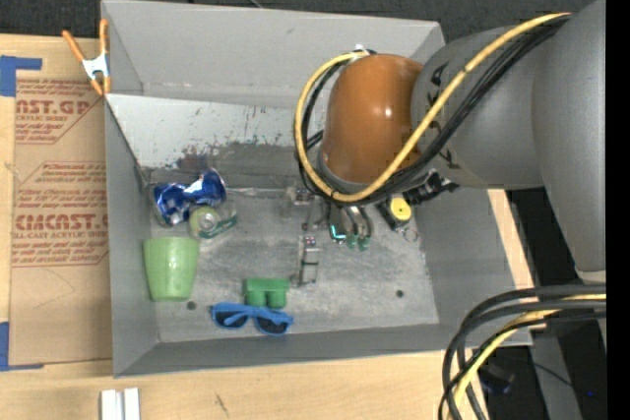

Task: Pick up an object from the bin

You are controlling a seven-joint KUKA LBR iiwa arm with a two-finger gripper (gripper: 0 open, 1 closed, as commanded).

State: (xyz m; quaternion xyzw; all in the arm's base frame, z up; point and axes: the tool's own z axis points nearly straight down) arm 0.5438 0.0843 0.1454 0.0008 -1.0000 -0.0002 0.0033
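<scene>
My gripper [308,263] pokes out from under the orange wrist cover, low over the middle of the bin floor. Just below and to its left lies a small green block [266,290], apart from the gripper. Blue sunglasses [252,317] lie right in front of that block, near the bin's front wall. Nothing shows held in the gripper.
At the bin's left stand a light green cup [170,268], a small clear container with a green part [212,221] and a crumpled blue and white can [187,197]. A small yellow piece [399,209] shows under the arm at the right. The arm covers the bin's right rear part.
</scene>
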